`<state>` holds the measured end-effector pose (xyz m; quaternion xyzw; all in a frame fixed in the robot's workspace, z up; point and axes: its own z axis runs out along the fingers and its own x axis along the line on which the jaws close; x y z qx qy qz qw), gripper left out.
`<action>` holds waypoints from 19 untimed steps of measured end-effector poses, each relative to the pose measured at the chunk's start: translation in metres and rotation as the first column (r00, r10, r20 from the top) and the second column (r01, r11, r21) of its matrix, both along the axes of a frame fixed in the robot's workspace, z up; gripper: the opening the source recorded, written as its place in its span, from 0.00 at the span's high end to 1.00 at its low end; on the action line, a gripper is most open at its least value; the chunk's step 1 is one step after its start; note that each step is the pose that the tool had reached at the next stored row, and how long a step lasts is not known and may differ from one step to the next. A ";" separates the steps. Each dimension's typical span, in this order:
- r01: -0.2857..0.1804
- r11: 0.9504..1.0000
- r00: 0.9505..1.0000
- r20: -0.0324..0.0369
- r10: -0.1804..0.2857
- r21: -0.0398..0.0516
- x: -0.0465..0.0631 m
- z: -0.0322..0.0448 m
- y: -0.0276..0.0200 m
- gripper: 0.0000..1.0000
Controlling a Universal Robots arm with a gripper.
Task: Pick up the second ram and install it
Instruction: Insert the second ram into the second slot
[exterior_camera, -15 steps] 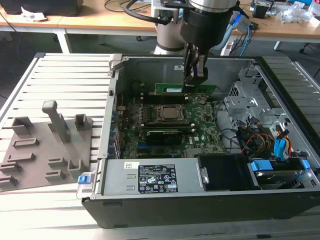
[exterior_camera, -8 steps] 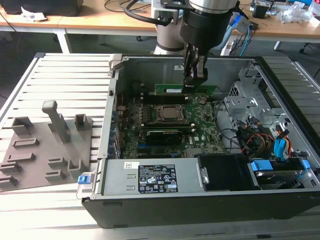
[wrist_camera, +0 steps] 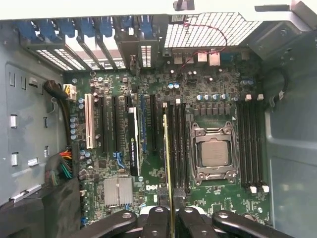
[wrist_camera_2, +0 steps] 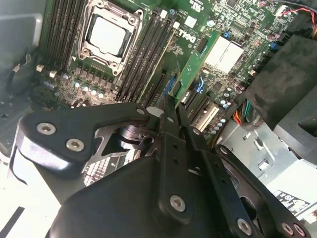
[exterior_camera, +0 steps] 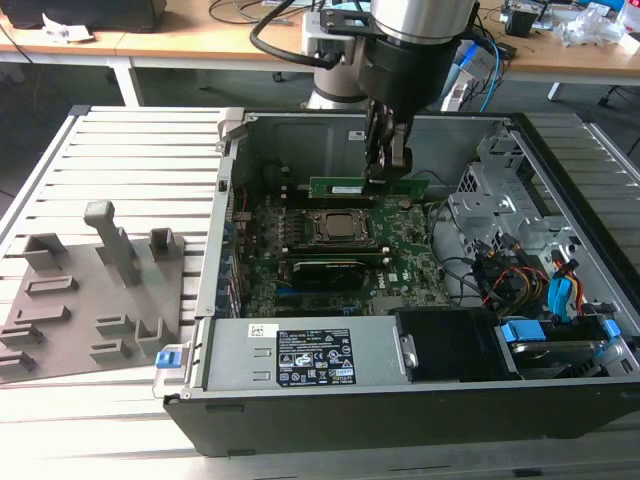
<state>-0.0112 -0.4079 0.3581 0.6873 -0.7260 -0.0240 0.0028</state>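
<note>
Arm: comes down from above into the open PC case (exterior_camera: 400, 425), which lies on its side on a slatted metal table (exterior_camera: 140, 150).
Gripper (exterior_camera: 385, 175): clamped on the second ram (exterior_camera: 345, 188), fingers pinching the stick's two flat faces nr its mid-length; in both wrist views the black fingers (wrist_camera: 157, 218) meet on the board's edge.
Ram pose: on edge, long side abt level; in the exterior view most of the stick sticks out to that view's left of the fingers, a shorter bit to the right.
Ram location: inside the case, over the motherboard (exterior_camera: 405, 255), on the far side of the processor socket (exterior_camera: 341, 228) as the exterior view sees it.
First wrist view: gripper (wrist_camera: 171, 216) at the frame edge; ram (wrist_camera: 168, 158) seen edge-on as a thin yellow-green line running along the dark slot bank (wrist_camera: 181, 148) just beside the socket (wrist_camera: 214, 151).
Second wrist view: gripper (wrist_camera_2: 171, 106) holds the green strip (wrist_camera_2: 194, 68), which runs parallel w/ the slots (wrist_camera_2: 143, 54) next to the socket (wrist_camera_2: 106, 35).
Seated or not: not yet, the lower edge is still well above the slots.
Holder: grey tray of plastic blocks (exterior_camera: 60, 330) on the table, well apart from the gripper, at the exterior view's left.
</note>
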 end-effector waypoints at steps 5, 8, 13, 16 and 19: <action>0.000 1.000 1.000 0.000 0.000 0.000 0.000 -0.0088 0.0000 0.86; 0.000 1.000 1.000 0.000 0.000 0.000 0.000 -0.0145 0.0000 0.86; 0.000 1.000 1.000 0.000 0.000 0.000 0.000 -0.0204 0.0000 0.86; 0.000 1.000 1.000 0.000 0.000 0.000 0.000 -0.0272 0.0000 0.86; 0.000 1.000 1.000 0.000 0.000 0.000 0.000 -0.0321 0.0000 0.86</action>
